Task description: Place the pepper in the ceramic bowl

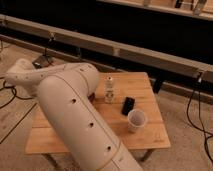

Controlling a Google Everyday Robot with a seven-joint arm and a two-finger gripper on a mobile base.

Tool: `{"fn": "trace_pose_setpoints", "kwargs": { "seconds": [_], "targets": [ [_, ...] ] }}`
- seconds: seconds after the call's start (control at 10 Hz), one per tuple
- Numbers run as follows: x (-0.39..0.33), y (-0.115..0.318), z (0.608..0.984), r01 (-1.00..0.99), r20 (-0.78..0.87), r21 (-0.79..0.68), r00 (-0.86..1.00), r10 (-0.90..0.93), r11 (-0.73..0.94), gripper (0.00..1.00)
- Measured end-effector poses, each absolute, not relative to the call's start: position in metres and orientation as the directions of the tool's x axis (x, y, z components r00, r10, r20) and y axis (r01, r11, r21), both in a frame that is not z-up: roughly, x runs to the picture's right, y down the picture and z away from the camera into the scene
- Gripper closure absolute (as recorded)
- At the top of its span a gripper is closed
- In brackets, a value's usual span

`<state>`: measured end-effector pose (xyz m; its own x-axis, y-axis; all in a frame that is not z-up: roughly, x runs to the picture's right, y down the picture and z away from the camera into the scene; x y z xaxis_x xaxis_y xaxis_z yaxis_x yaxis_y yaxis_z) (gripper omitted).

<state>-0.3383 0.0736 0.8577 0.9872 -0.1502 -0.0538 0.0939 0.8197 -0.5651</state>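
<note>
My big white arm point(75, 120) crosses the left half of the camera view and covers much of the wooden table point(150, 135). It runs from the bottom edge up to an elbow at the left, then back toward the table's middle. The gripper is hidden behind the arm, somewhere over the table's left part. Neither the pepper nor the ceramic bowl shows on the part of the table I can see.
On the table's right half stand a small white bottle point(109, 90), a flat black slab point(128, 105) and a white paper cup point(136, 120). A long rail point(150, 55) runs behind the table. Cables lie on the floor at the left and right.
</note>
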Motion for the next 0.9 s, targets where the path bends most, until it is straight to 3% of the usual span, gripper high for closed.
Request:
{"fn": "trace_pose_setpoints", "kwargs": {
  "seconds": [0.9],
  "targets": [
    [-0.292, 0.065, 0.908, 0.263, 0.058, -0.529, 0.960, -0.275, 0.806, 0.35]
  ]
}}
